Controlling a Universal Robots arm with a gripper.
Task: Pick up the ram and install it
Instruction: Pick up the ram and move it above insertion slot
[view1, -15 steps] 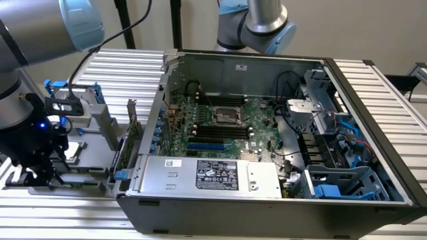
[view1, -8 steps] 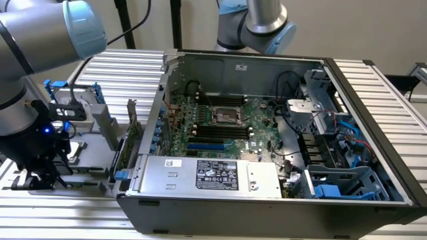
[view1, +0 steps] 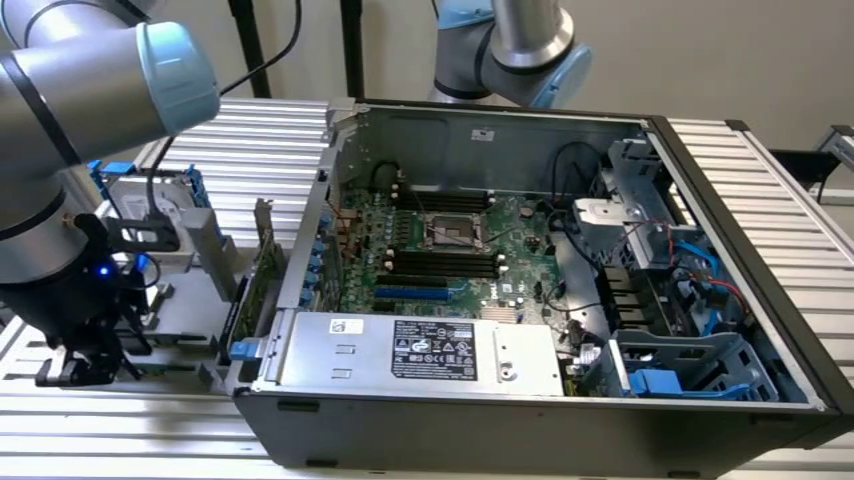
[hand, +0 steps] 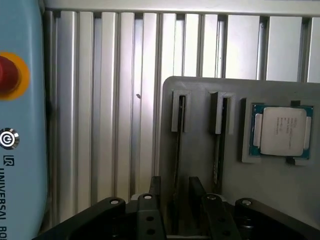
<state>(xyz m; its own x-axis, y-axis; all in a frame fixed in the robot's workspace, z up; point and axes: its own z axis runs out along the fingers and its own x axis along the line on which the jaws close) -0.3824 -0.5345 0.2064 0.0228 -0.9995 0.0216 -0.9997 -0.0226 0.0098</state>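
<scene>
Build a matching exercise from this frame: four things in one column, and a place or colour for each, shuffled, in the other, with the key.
Things:
1. ram stick
2. processor chip
3. round button
4. power supply

Places or colours:
A. red, on the light-blue pendant
B. standing on edge in a slot of the grey holder
C. inside the computer case, with a label on top
D. lying flat in a recess of the grey holder

Pairs: 1-B, 2-D, 3-A, 4-C
</scene>
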